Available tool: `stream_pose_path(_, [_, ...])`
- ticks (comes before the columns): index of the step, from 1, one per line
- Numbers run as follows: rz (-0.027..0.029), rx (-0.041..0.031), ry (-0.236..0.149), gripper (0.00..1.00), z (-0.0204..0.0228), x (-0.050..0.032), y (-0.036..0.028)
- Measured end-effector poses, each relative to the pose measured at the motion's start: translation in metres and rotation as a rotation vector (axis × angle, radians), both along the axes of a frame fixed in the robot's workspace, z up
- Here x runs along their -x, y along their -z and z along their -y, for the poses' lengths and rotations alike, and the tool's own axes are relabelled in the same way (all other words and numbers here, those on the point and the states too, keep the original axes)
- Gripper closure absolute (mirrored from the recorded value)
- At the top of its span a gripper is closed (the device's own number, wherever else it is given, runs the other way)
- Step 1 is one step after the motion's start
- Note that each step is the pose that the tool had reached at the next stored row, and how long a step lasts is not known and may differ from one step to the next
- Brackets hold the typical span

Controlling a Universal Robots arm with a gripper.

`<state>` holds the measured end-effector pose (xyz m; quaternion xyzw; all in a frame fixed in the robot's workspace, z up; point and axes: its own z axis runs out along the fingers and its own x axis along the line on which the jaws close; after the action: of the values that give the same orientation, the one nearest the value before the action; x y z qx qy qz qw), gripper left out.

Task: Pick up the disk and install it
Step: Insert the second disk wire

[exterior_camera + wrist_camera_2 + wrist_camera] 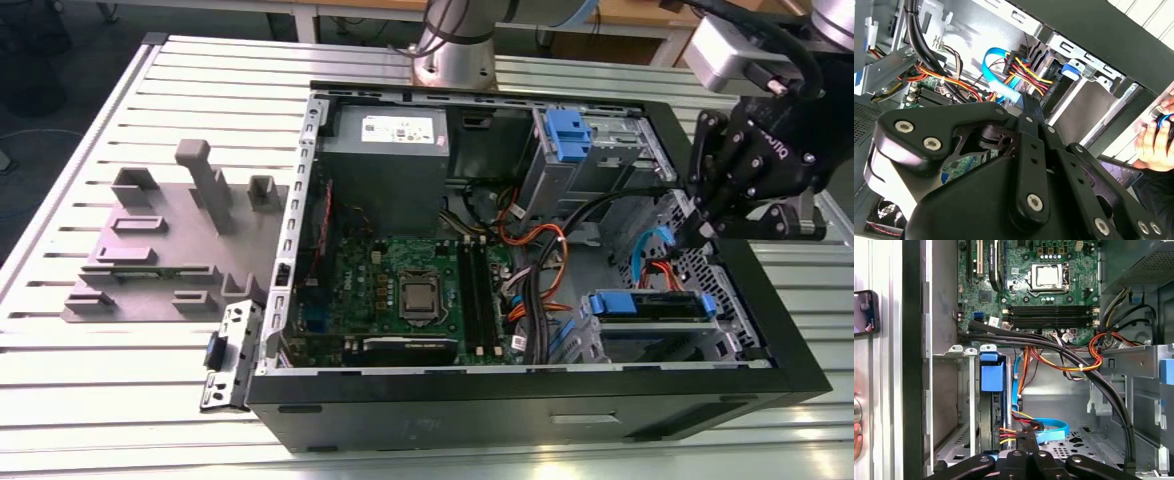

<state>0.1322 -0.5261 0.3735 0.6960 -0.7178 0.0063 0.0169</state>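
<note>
In the exterior view, the open computer case lay on the slatted tabletop, with a grey moulded fixture at nine o'clock of it. The disk sat in the drive bay at the case's four-o'clock corner, its blue caddy facing the interior. The hand hung at the case's three-o'clock wall, pointing down into the case, near the disk but not touching it. In the second wrist view, the hand had its fingers together with nothing seen between them, the tips close to a blue flat cable and a bundle of coloured wires. In the first wrist view, the hand was just beside that blue flat cable. The disk stood seated in its bay nearby, with the motherboard beyond it.
</note>
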Motion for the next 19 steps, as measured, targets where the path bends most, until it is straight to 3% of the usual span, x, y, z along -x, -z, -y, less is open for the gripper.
stream_pose_path(17, [0.0000, 0.0000, 0.000, 0.89, -0.0002, 0.0003, -0.0017])
stream_pose_path(19, [-0.0001, 0.0001, 0.000, 0.77, -0.0002, 0.0003, -0.0016])
